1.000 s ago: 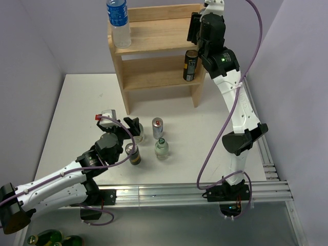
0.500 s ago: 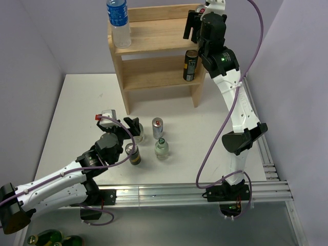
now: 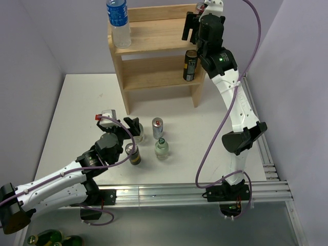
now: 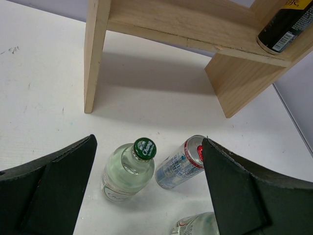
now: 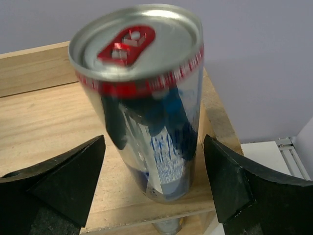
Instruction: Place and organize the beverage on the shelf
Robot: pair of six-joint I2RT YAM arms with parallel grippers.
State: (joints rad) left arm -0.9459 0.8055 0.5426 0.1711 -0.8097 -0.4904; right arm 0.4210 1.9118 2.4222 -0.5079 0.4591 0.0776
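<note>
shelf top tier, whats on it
A water bottle stands at its left end and a silver can at its right end, the right gripper open around it. From above, the right arm covers most of that can.

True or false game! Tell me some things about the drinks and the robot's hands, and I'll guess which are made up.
The water bottle stands on the top tier of the shelf. True.
The right gripper squeezes the silver can. False: its fingers stand clear of the can on both sides.
A dark can stands on the lower tier. True.
The left gripper holds the green-capped bottle. False: it hangs open above the bottle, which stands on the table.
</note>
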